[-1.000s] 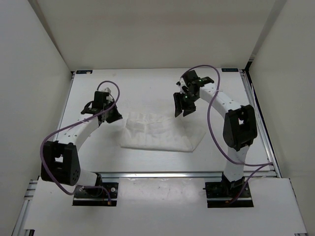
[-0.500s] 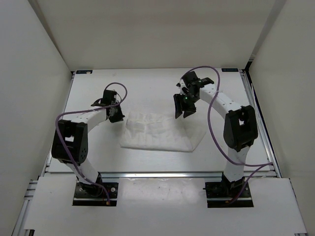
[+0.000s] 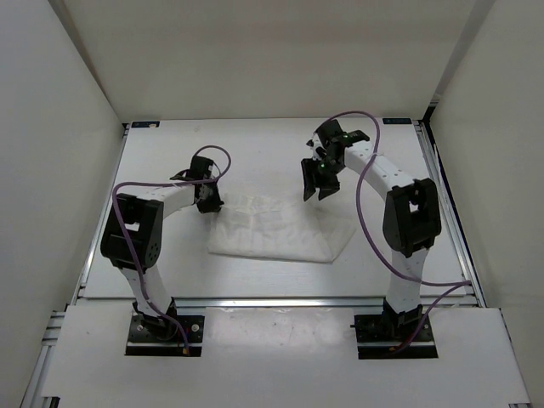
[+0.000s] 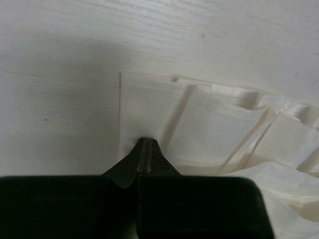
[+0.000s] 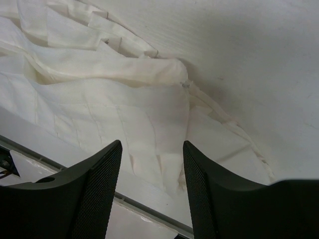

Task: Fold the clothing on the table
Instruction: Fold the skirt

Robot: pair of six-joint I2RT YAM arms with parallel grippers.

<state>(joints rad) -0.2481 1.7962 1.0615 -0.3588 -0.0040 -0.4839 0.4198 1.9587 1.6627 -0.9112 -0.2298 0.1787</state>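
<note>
Top view: the clothing lies rumpled and partly folded near the middle of the table, between both arms. The left tool is at its far left corner and the right tool hangs above its far right part. Bare table surrounds the clothing on all 4 sides, well apart from the rails. Left wrist view: the left tool is fully shut, tips at the clothing's left edge; whether fabric is pinched cannot be told. Risk: a lift that has caught no fabric, or only 1 layer, leaves the fold undone. Right wrist view: the right tool is about half open and holds nothing, above a bunched ridge. Risk: closing there may gather several layers and drag the pile.
</note>
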